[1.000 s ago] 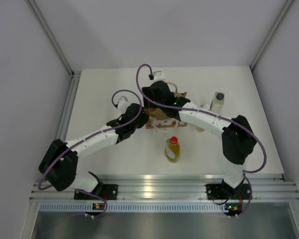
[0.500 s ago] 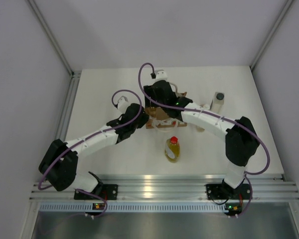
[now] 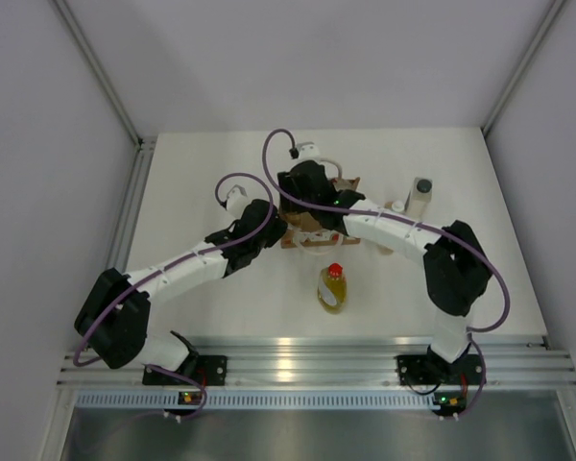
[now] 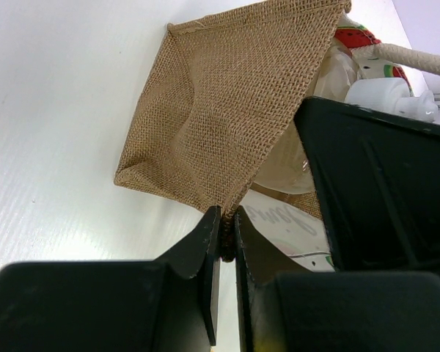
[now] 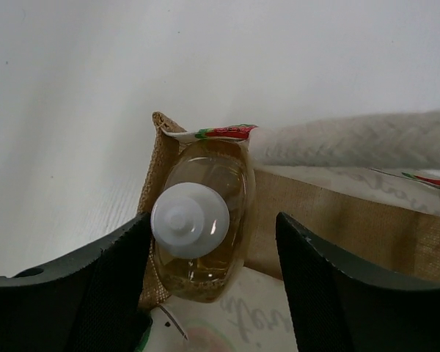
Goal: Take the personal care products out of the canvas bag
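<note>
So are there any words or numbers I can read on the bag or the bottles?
Nothing reads clearly.
On the bag: curly grey writing on its white panel, partly hidden, cannot be read.
On the amber bottle: no writing shows; its white cap is plain.
On the yellow bottle and the pale bottle: too small to tell.

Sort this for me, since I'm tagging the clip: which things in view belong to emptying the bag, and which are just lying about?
Part of the job: canvas bag, pinched by the left hand; amber bottle inside it, straddled by the open right hand; yellow bottle and pale bottle, out on the table.
Just there: aluminium rail at the near edge.
</note>
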